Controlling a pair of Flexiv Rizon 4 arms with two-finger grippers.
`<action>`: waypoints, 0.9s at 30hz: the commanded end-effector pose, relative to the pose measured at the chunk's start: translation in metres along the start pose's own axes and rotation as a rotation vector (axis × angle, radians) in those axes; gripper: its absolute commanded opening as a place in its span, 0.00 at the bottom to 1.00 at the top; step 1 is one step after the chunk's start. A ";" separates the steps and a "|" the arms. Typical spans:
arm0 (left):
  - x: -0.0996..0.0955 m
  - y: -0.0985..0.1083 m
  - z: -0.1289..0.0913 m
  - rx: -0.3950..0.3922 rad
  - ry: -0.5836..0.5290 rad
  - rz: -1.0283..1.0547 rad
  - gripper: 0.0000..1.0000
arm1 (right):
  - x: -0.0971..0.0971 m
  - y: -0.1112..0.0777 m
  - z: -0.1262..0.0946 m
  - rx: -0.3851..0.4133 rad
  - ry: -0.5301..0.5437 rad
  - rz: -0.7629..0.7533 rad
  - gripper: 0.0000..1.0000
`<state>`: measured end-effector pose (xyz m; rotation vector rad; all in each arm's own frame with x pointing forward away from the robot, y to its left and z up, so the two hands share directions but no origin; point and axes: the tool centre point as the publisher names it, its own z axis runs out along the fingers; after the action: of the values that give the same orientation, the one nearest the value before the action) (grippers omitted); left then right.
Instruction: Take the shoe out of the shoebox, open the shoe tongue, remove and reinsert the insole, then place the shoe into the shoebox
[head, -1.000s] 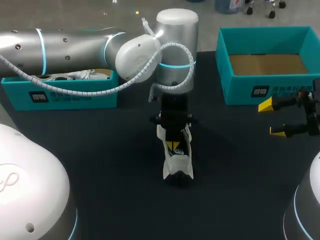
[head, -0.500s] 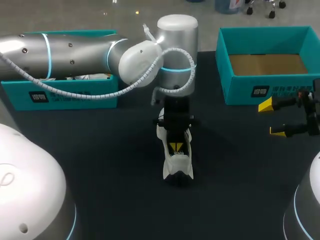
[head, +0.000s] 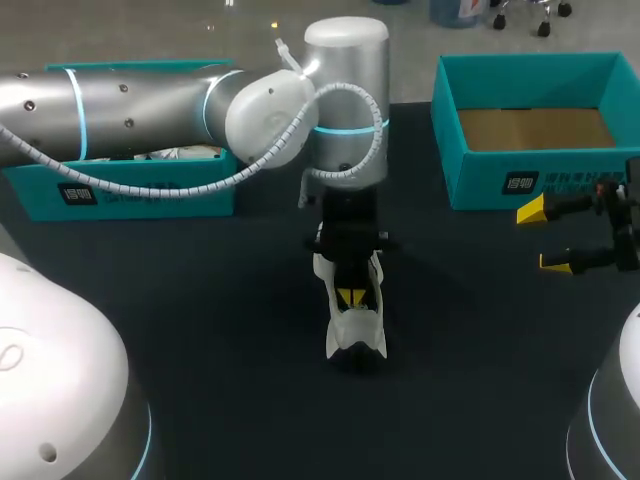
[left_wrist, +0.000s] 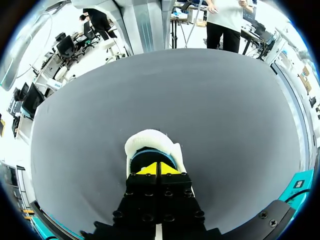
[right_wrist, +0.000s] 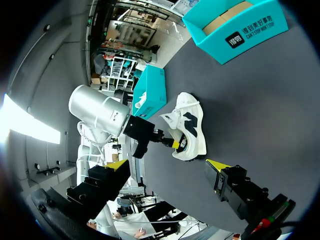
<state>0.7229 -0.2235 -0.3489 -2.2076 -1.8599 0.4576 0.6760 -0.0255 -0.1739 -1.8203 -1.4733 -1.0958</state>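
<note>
Dark, matte table (head: 200, 330), wide and flat.

The head view looks down from above and behind on the dark surface (head: 200, 330). The left wrist view sits close over the white shoe (left_wrist: 150, 140), facing along its own jaws. The right wrist view stands well apart, looking sideways; all three share that shoe.

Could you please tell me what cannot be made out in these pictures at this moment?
- Insole: hidden inside the shoe in every view, because the left gripper fills the opening.
- Whether the left gripper's closed tips pinch anything: in the left wrist view, its own fingers block the sight.
- Contents of the left shoebox: mostly covered by the left arm in the head view.
</note>
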 end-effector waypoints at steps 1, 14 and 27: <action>-0.005 0.005 0.013 0.010 0.010 -0.001 0.00 | 0.000 -0.002 0.000 -0.002 -0.004 0.002 1.00; -0.001 0.023 0.033 -0.038 0.011 -0.049 0.00 | 0.000 -0.002 0.000 -0.002 -0.004 0.002 1.00; 0.000 0.015 0.029 -0.149 -0.030 -0.023 0.00 | 0.000 -0.002 0.000 -0.002 -0.004 0.002 1.00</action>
<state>0.7317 -0.2310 -0.3720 -2.2614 -1.9684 0.3632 0.6760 -0.0256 -0.1739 -1.8204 -1.4732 -1.0958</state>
